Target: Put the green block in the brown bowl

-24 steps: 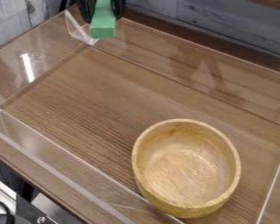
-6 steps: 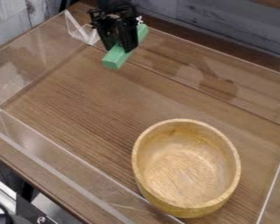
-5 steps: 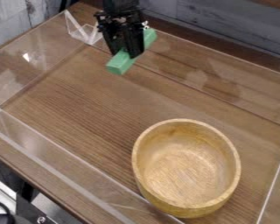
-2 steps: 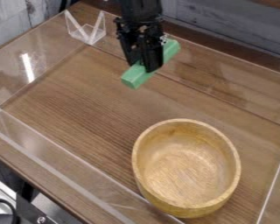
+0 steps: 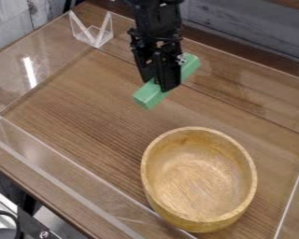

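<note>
The green block (image 5: 155, 91) hangs above the wooden tabletop, tilted, with its lower end toward the front left. My gripper (image 5: 160, 80) comes down from the top of the camera view and is shut on the block's middle, its black fingers (image 5: 149, 69) covering part of it. The brown bowl (image 5: 200, 178) sits on the table at the front right, upright and with nothing in it. The block is behind the bowl and to its left, clear of the rim.
A clear plastic wall (image 5: 34, 65) runs around the wooden table surface (image 5: 78, 117). A small clear stand (image 5: 90, 30) sits at the back left. A grey plank wall lies behind.
My gripper has carried the green block from the back left corner toward the front right, closer to the bowl. The block has rolled a little in the grip. The bowl has not moved.
</note>
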Motion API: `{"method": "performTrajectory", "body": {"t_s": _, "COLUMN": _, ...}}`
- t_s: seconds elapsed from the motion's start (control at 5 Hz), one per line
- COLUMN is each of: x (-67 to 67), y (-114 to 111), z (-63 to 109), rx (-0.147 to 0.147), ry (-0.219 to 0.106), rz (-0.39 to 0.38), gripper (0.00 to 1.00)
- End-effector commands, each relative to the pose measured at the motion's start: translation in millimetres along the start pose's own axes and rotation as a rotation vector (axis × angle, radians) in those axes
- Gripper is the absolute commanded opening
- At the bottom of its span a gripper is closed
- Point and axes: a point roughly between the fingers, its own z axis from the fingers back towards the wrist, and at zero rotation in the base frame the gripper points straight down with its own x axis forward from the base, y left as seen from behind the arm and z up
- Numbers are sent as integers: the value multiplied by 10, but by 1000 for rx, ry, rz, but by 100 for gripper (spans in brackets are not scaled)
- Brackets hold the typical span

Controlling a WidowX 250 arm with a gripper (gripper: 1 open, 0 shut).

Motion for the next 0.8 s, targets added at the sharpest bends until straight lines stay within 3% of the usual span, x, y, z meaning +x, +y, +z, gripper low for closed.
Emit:
{"method": "performTrajectory", "body": {"t_s": 0.0, "x": -20, "y": -225, "z": 116, "rx": 51, "ry": -50, "rz": -45, "gripper": 0}}
{"method": "performTrajectory", "body": {"t_s": 0.6, "x": -280, "y": -844, "z": -69, "rx": 99, "ry": -35, "rz": -104, "gripper": 0}}
